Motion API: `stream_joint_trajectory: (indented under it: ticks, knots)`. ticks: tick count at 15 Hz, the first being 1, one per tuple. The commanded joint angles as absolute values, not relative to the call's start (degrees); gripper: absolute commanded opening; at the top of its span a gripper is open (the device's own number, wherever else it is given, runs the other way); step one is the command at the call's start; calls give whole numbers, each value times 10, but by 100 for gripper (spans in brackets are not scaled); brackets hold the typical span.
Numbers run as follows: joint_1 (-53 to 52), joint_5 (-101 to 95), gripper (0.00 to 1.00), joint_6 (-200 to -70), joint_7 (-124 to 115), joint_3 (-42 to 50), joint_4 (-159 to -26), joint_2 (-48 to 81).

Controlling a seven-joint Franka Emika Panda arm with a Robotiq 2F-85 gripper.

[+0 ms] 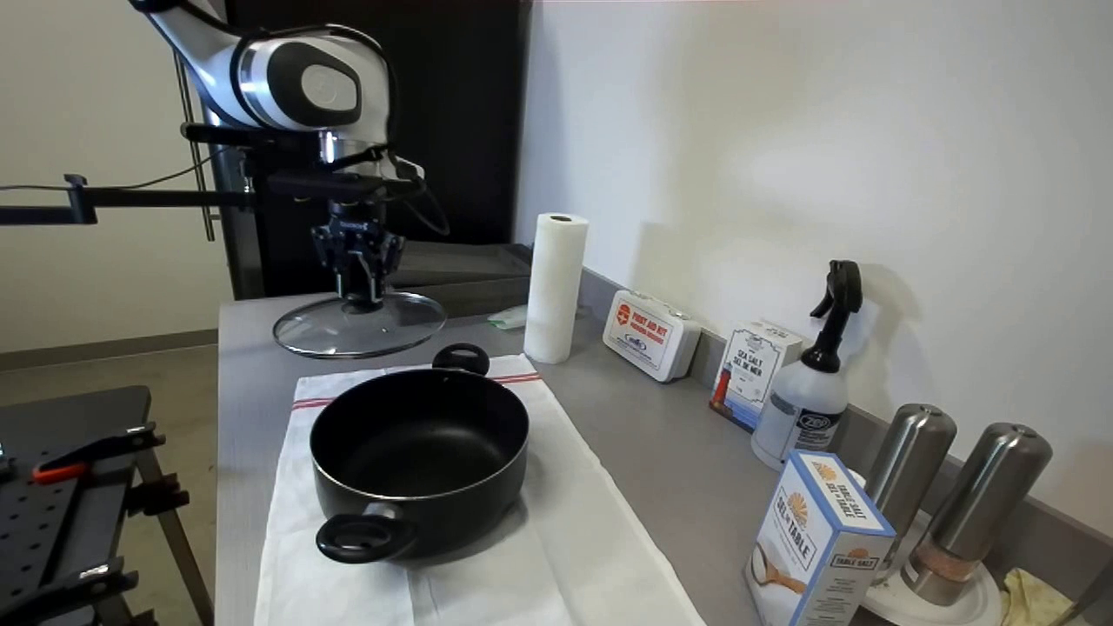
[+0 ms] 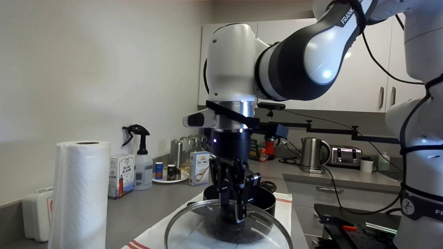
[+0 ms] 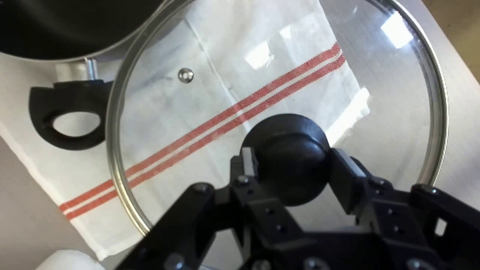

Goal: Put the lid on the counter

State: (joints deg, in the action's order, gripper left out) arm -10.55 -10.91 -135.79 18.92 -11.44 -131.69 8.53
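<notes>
Grey countertop (image 1: pixel 661 426) runs along a white wall (image 1: pixel 783 156), with a red-striped towel (image 1: pixel 591 530) spread flat under the black pot (image 1: pixel 419 469). White cabinets (image 2: pixel 363 69), a steel kettle (image 2: pixel 310 155) and a toaster (image 2: pixel 346 155) show in an exterior view. The Robotiq gripper (image 3: pixel 293 165) is pinched in to knob width, holding the glass lid (image 1: pixel 361 337) by its black knob (image 3: pixel 287 150), over towel and bare countertop beside the pot. The lid's not touching either.
</notes>
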Motion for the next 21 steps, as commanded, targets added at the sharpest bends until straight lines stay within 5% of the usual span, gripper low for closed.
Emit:
stream_joint_trajectory:
  ticks: [1,21]
  knots:
    - [-117,-123,25,-1346,216,-127,-1293,108]
    - [-63,-138,25,-1475,357,-120,-1267,248]
